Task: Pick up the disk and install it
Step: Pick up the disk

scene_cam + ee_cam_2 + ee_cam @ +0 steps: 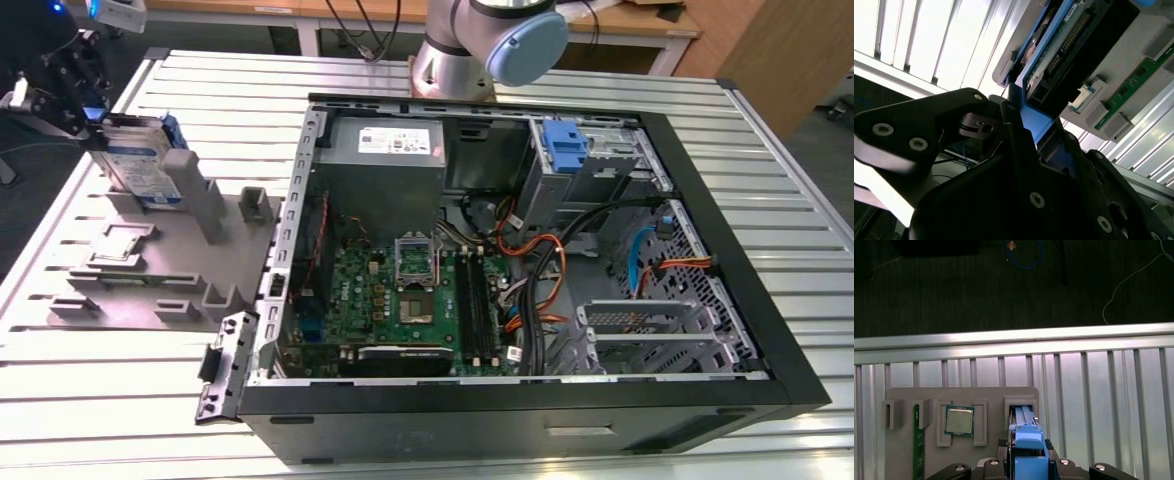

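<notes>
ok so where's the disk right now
At the exterior view's left, the disk stands upright in the grey fixture beside the open computer case, the claw gripping its blue frame.

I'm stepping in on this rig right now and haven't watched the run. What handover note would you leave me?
Pincer: shut on the blue carrier of the disk, as seen in both wrist views.
Disk: upright on edge at the grey fixture, at the exterior view's left, outside the open computer case. Whether it has cleared its slot cannot be told.
Done: the grasp.
Left: the disk is not yet in the case, so the install is undone.
</notes>
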Action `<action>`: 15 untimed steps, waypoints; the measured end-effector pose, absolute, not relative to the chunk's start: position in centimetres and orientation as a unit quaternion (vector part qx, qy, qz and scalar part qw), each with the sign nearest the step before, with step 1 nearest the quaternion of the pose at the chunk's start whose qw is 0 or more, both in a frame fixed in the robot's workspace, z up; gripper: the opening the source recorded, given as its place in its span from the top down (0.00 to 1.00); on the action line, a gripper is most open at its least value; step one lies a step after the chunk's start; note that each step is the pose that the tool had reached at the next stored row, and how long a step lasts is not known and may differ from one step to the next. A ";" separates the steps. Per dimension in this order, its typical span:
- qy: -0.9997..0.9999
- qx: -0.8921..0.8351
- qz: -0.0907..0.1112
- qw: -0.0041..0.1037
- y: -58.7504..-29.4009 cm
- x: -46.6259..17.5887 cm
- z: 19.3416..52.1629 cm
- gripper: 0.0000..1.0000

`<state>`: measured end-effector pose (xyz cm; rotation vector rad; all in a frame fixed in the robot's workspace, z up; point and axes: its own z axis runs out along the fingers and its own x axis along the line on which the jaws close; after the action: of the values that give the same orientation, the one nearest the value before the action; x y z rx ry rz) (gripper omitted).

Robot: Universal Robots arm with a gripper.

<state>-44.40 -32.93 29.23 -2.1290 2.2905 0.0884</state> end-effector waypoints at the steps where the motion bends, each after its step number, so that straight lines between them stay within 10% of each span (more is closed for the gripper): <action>1: 0.732 -0.681 0.028 0.007 -32.9 -44.4 29.2 0.64; 15: 0.732 -0.681 0.024 0.003 -32.9 -44.4 30.8 0.64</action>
<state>-44.40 -32.93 30.78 -2.1345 2.2968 0.0749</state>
